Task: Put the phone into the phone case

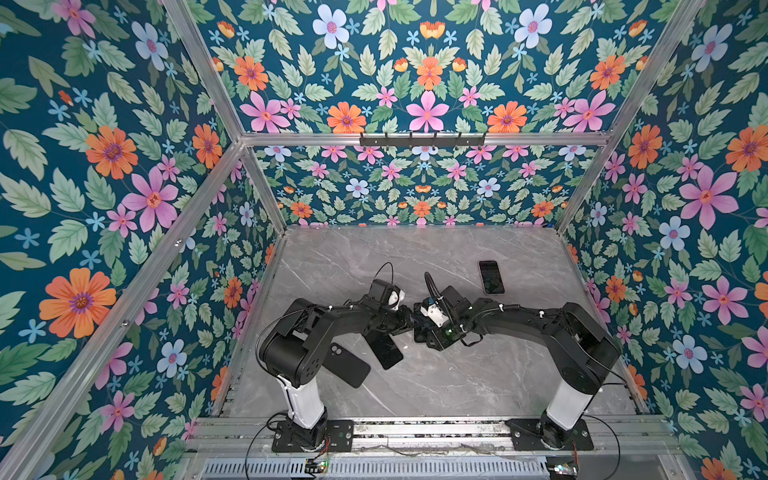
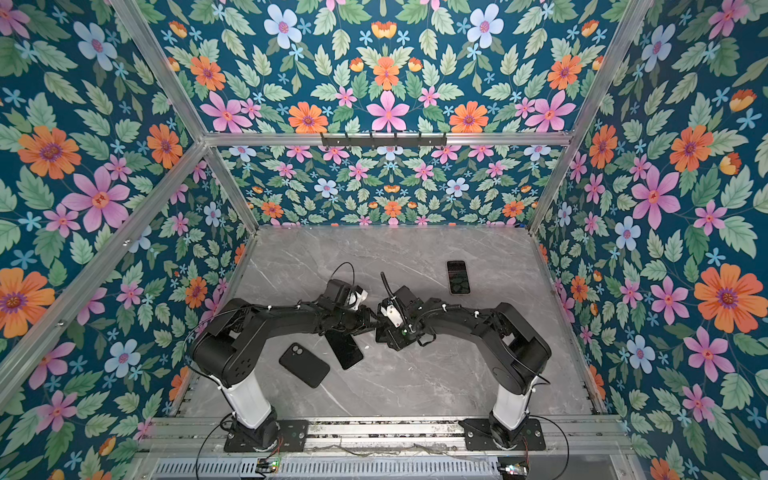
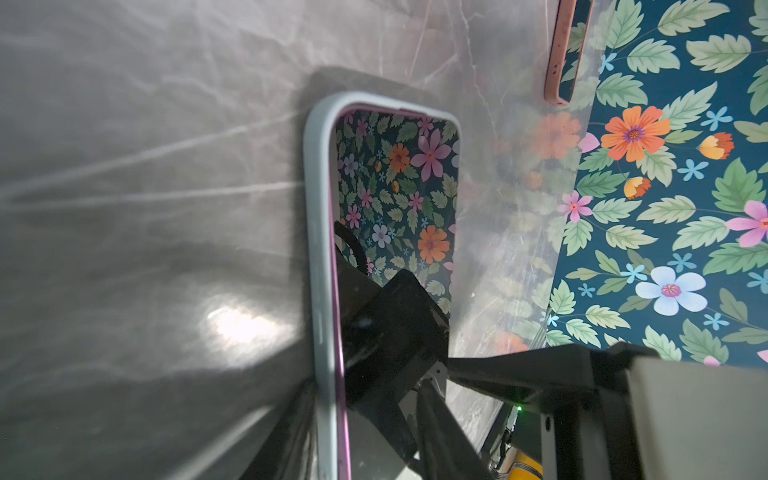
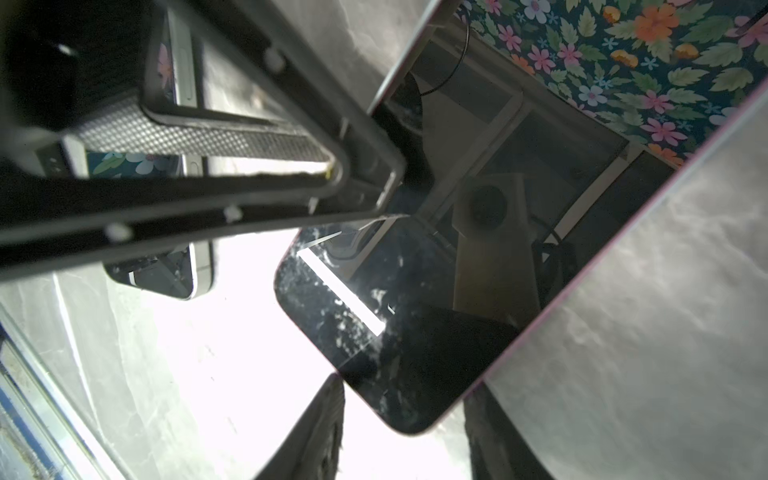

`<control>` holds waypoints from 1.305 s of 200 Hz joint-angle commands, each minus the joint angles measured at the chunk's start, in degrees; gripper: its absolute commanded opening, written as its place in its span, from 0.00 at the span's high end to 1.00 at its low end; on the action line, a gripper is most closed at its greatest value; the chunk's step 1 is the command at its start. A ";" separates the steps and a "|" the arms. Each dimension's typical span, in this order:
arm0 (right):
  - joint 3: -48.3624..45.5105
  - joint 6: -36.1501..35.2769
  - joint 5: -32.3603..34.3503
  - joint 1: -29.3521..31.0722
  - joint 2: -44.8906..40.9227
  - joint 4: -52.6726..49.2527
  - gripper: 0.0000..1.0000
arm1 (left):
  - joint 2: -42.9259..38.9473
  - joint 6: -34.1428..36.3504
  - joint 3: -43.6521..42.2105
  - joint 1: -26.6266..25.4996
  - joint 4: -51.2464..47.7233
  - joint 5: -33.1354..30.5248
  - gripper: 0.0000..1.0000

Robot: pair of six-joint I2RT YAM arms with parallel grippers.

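Insertion judged outstanding: left claw (image 1: pixel 409 322) is open around the edge of the glossy, pale-rimmed phone (image 3: pixel 395 199) at tabletop (image 1: pixel 457 374) centre, right claw (image 4: pixel 403 411) grip indeterminate, black camera-holed phone case (image 1: pixel 347 366) lying apart, near left.

Phone (image 3: pixel 395 199) runs off frame edge, one end unseen. Pink phone (image 3: pixel 559 62) cropped. Near finger (image 4: pixel 199 141) blurred. Case (image 1: pixel 349 368) partly behind left arm (image 1: pixel 291 349).

We see teal walls (image 1: pixel 124 208) patterned with orange, pink and pale-blue flowers (green leaves too), a grey, white-veined marble table (image 1: pixel 415 257), black-and-white arms (image 1: pixel 332 322), a black case (image 1: pixel 347 365) lower left, and a pink-edged black phone (image 4: pixel 415 332).
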 commanded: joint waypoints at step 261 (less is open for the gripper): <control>-4.98 33.39 -0.75 -1.44 -8.80 5.01 0.45 | -4.08 3.76 6.41 -3.86 -22.73 -7.98 0.68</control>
